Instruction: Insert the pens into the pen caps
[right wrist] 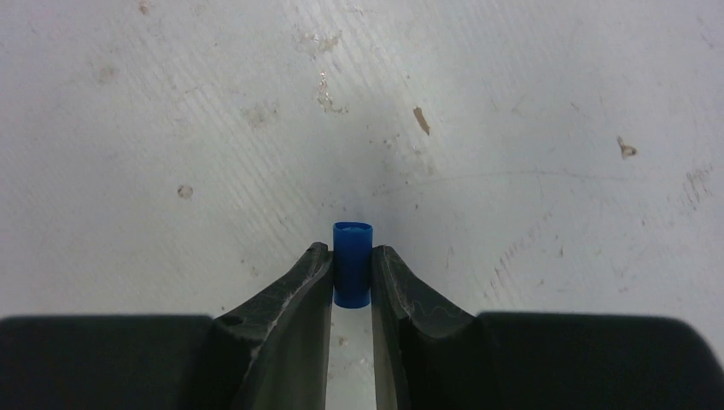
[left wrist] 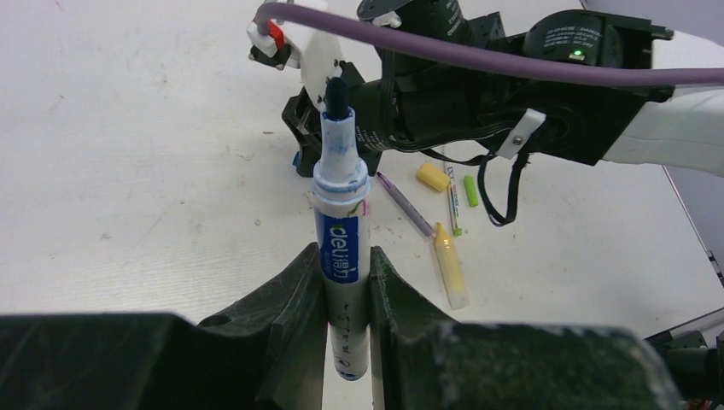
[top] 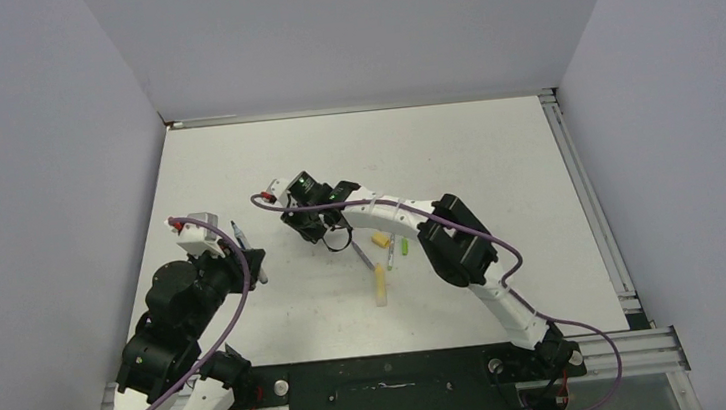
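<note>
My left gripper [left wrist: 346, 286] is shut on the white-grey pen [left wrist: 344, 243], blue tip [left wrist: 335, 96] pointing away; both show at the left in the top view [top: 246, 254], pen [top: 238, 231]. My right gripper [right wrist: 352, 259] is shut on the blue cap [right wrist: 352, 260] just above the table, a short way right of the pen tip [top: 307, 230]. The yellow marker [top: 380, 286], purple pen [top: 361, 253], grey-green pen [top: 390, 256], yellow cap [top: 380, 239] and green cap [top: 404, 245] lie mid-table. I cannot make out the pink-purple cap.
The right arm [top: 411, 222] arches over the loose pens and caps. Grey walls close in the white table [top: 496, 162] on three sides, and a metal rail [top: 591, 213] runs along its right edge.
</note>
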Tool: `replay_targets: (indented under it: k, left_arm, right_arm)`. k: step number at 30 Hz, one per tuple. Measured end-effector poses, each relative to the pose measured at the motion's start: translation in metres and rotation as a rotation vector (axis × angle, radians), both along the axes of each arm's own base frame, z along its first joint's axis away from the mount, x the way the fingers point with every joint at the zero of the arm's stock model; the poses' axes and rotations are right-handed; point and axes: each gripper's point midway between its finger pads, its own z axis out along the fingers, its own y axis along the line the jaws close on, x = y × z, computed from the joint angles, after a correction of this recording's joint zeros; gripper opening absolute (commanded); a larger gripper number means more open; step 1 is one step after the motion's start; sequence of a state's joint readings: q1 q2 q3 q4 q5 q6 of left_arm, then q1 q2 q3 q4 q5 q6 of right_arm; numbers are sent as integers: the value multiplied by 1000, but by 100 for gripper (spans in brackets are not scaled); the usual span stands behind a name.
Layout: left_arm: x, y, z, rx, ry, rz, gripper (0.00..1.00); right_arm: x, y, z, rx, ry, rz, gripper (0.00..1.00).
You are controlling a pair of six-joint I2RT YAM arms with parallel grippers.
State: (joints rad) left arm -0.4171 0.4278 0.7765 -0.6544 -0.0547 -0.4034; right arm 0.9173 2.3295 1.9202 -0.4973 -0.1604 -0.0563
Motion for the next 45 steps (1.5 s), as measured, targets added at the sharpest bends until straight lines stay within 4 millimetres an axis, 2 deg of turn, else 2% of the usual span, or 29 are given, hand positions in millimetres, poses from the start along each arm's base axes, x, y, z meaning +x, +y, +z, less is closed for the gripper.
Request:
replay_targets:
  k: [4,12,17,23,33,36,40,45]
  left_arm:
    - [-1,-7,2,-12,-3,-37,0]
    - [-5,-31,1,-41,16,-167,0]
    - [-9,-45,-1,-71,28,-250,0]
    - [-15,-67,-2,-135,50,-360,0]
    - [-31,-109,-5,-187,114,-592,0]
    - [-37,-120,-5,-200,127,-645,0]
    - [-42,-130,8,-248,100,-708,0]
    - [-52,-142,18,-319,85,-787,0]
  right_arm:
    - [-5,-17,25,43,5,-52,5]
    - [-10,-42,96,214,-25,-157,5]
    - [-24,-57,136,321,-43,-216,5]
    - [-47,-85,184,452,-73,-269,5]
    - [-95,-136,298,771,-197,-267,5]
    - [-106,-147,326,878,-221,-267,5]
    - [-117,-154,341,1001,-207,-278,5]
    - [-122,-149,347,1124,-138,-294,5]
